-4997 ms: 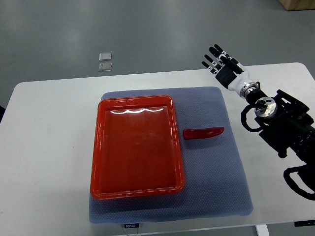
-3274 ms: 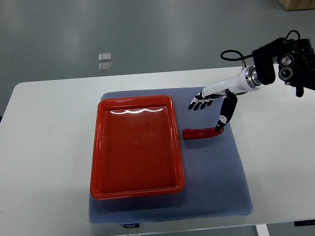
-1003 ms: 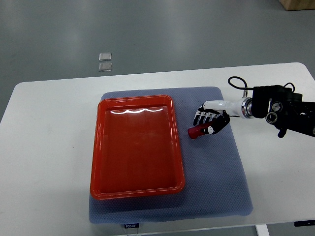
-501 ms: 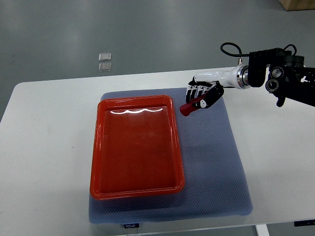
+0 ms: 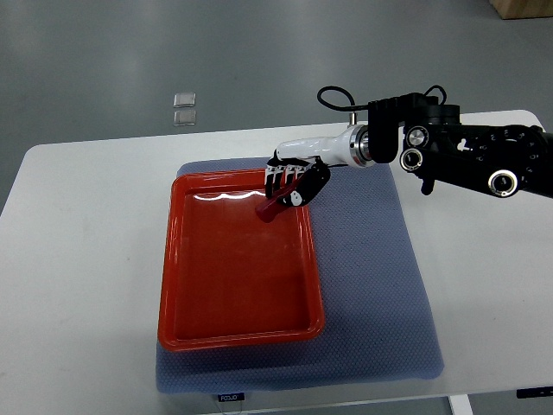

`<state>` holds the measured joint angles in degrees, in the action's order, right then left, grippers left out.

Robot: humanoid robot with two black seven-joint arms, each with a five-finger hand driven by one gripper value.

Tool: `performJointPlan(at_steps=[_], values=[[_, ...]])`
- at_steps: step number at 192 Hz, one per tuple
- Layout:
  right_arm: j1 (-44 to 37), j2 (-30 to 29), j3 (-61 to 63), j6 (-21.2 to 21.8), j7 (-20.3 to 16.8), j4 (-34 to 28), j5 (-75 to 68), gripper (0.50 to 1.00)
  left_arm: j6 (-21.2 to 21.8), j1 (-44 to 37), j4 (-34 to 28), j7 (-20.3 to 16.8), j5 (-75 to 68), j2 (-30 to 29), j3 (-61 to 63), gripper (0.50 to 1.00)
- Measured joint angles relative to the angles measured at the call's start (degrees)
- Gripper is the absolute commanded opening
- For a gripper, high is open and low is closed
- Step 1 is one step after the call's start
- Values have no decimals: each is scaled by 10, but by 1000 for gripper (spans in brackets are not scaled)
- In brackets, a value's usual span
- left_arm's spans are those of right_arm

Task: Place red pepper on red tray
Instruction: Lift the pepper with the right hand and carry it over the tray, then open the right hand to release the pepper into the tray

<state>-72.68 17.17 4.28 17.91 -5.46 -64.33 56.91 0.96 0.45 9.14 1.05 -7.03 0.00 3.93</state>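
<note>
The red tray [image 5: 233, 294] lies on a blue-grey mat [image 5: 371, 285] on the white table. My right hand [image 5: 290, 185] reaches in from the right and hangs over the tray's far right corner. Its fingers are curled around the red pepper [image 5: 270, 207], whose tip pokes out to the lower left, above the tray floor. The tray holds nothing. The left arm does not show.
The right arm's black housing [image 5: 458, 160] with a looped cable stretches over the table's far right. Two small clear squares [image 5: 184, 107] lie on the grey floor beyond the table.
My right hand has moved left with the pepper, from above the mat beside the tray to above the tray's far right corner. Earlier it closed on the pepper and lifted it off the mat.
</note>
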Motion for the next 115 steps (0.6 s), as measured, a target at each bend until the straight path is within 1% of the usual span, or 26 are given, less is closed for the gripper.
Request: performJointPlan(at_steps=[60, 115], values=[[30, -94, -1, -12, 2, 59, 6, 500, 0, 0, 0, 0, 0, 0, 0, 1000], [77, -147, -1, -36, 4, 90, 17, 500, 0, 0, 0, 0, 0, 0, 0, 1000]])
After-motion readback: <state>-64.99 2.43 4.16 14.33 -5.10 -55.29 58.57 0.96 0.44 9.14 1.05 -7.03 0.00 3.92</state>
